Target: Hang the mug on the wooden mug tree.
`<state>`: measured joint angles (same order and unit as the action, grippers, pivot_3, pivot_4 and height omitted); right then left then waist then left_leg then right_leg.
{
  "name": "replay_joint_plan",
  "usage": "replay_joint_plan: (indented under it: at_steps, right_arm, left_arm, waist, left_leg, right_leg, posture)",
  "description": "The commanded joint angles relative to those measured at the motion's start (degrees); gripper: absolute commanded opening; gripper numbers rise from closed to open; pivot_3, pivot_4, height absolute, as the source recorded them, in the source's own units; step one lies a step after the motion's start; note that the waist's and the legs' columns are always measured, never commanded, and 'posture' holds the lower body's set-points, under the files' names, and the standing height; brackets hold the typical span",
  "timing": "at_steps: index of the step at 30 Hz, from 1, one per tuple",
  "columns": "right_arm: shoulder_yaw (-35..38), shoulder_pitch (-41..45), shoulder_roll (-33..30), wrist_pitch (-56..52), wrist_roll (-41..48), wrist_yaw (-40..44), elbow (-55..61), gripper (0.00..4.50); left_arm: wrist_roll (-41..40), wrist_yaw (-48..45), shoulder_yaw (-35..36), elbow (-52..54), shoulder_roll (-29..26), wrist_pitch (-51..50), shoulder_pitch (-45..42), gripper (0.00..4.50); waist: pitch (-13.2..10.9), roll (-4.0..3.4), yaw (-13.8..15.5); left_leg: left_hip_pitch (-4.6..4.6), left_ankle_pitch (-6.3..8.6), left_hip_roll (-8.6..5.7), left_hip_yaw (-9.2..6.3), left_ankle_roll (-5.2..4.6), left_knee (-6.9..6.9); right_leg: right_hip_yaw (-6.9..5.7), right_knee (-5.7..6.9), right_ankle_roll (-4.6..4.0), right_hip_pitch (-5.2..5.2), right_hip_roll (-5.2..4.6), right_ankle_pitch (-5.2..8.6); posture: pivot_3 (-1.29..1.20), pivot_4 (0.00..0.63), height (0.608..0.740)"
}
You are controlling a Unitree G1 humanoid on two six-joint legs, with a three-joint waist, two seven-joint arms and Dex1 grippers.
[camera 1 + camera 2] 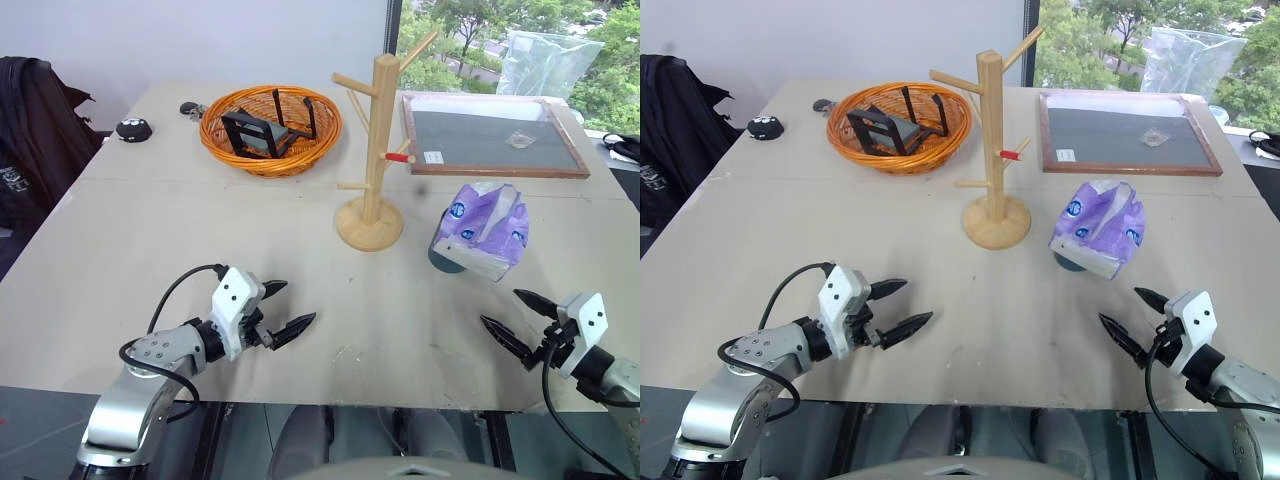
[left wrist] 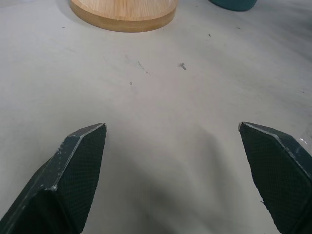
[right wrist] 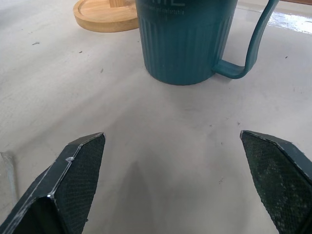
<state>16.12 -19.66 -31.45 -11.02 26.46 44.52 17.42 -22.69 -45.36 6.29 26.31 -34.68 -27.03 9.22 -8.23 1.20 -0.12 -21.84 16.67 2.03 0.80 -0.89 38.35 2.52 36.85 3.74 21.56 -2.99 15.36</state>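
Observation:
The mug (image 3: 187, 44) is teal and ribbed and stands upright on the table, its loop handle turned to one side. From the head it is mostly covered by a purple-and-white plastic bag (image 1: 482, 228), with just a teal edge (image 1: 440, 258) showing. The wooden mug tree (image 1: 380, 150) stands to the mug's left on its round base (image 2: 122, 12), with a red-tipped peg. My right gripper (image 1: 500, 307) is open near the table's front edge, short of the mug, and the mug lies ahead between its fingers (image 3: 171, 134). My left gripper (image 1: 297, 303) is open and empty at the front left.
An orange wicker basket (image 1: 270, 128) with black items stands behind and left of the tree. A wood-framed dark board (image 1: 490, 135) lies at the back right, a clear plastic bag (image 1: 545, 60) behind it. A small black object (image 1: 132, 128) sits at the far left.

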Motion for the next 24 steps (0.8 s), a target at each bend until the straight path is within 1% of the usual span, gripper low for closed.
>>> replay_joint_plan:
  at_steps: [1,20,22,24]
  right_arm:
    - [2.2,-0.1,-0.6,0.8,0.6,0.1,1.0,4.5]
    - [4.6,-2.3,-0.6,3.0,-0.8,-2.4,3.8,4.5]
    - [5.0,-2.9,-1.3,5.1,-3.2,-2.5,4.4,4.5]
    - [6.6,-4.2,-2.5,7.7,-5.8,-2.5,7.1,4.5]
  left_arm:
    - [-1.0,-1.2,0.6,1.4,-1.2,1.3,-0.8,4.45]
    - [-1.0,-4.4,-0.4,-0.5,-1.6,1.8,-3.2,4.45]
    - [-1.1,-5.4,-0.5,-0.5,-1.8,2.6,-3.6,4.45]
    - [-3.0,-7.2,0.0,0.4,-2.2,2.5,-4.3,4.45]
  waist:
    - [0.0,0.0,0.0]
    - [0.0,0.0,-0.1]
    - [0.0,0.0,-0.1]
    - [0.0,-0.01,0.0]
  left_leg:
    - [0.0,0.0,0.0,0.0,0.0,0.0]
    - [-0.01,0.0,-0.01,0.02,0.0,-0.01]
    - [-0.01,0.0,-0.01,0.02,0.0,-0.01]
    - [-0.01,0.0,-0.02,0.03,0.0,-0.01]
  right_leg:
    - [0.0,0.0,0.0,0.0,0.0,0.0]
    - [0.02,-0.02,0.0,0.01,0.0,0.0]
    - [0.02,-0.02,0.0,0.01,0.0,0.0]
    - [0.01,-0.02,0.0,0.01,0.0,0.0]
  posture:
    - [0.0,0.15,0.737]
    - [0.0,0.15,0.737]
    - [0.0,0.15,0.737]
    - [0.0,0.15,0.737]
